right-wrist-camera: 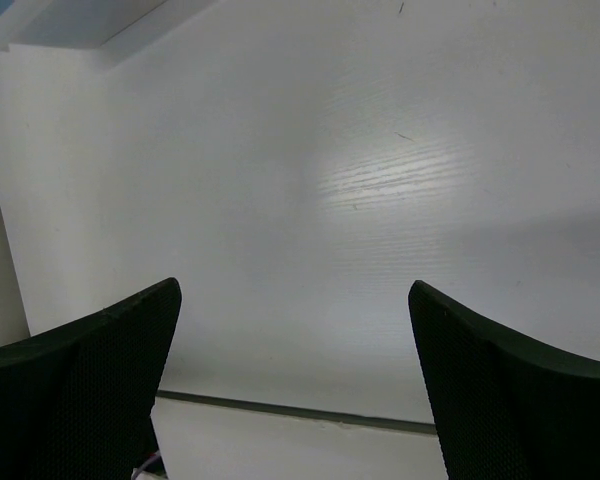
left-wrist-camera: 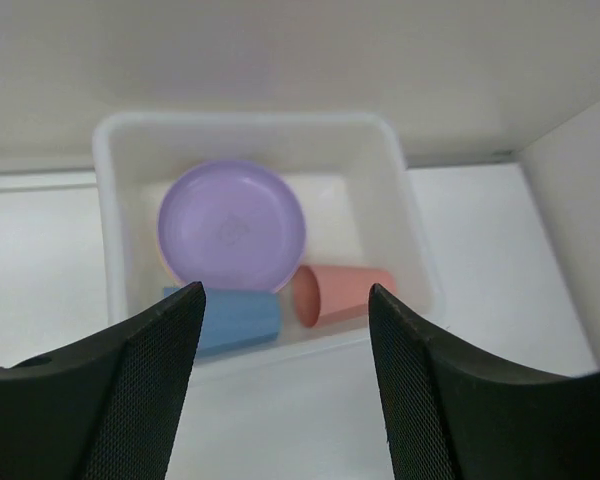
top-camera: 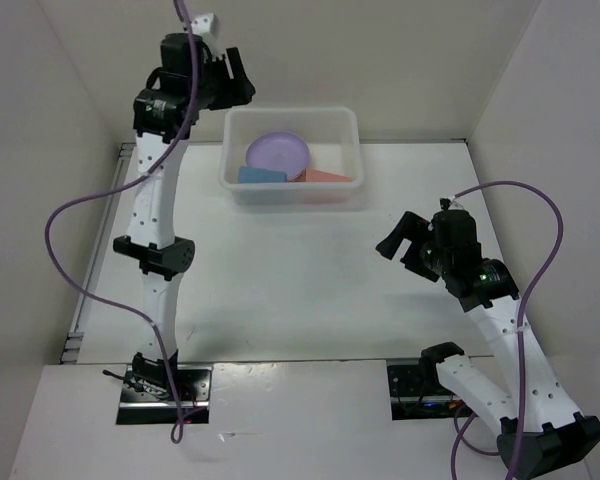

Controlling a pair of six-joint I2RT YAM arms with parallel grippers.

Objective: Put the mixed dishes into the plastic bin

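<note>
At far side of table point(top-camera: 280, 270): translucent plastic bin point(top-camera: 290, 194) containing purple plate point(top-camera: 278, 153), blue cup point(top-camera: 261, 175) and red cup point(top-camera: 325, 177), both cups on their sides. Beside bin's left rim: left gripper point(top-camera: 238, 75), fingers wide, empty. Well apart: right gripper point(top-camera: 398, 255), fingers wide, empty.

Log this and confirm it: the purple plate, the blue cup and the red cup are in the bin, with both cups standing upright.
Wrong on one point: the cups are not upright. The blue cup and the red cup both lie on their sides, next to the purple plate in the bin. The left wrist view shows it. The rest is right.
</note>
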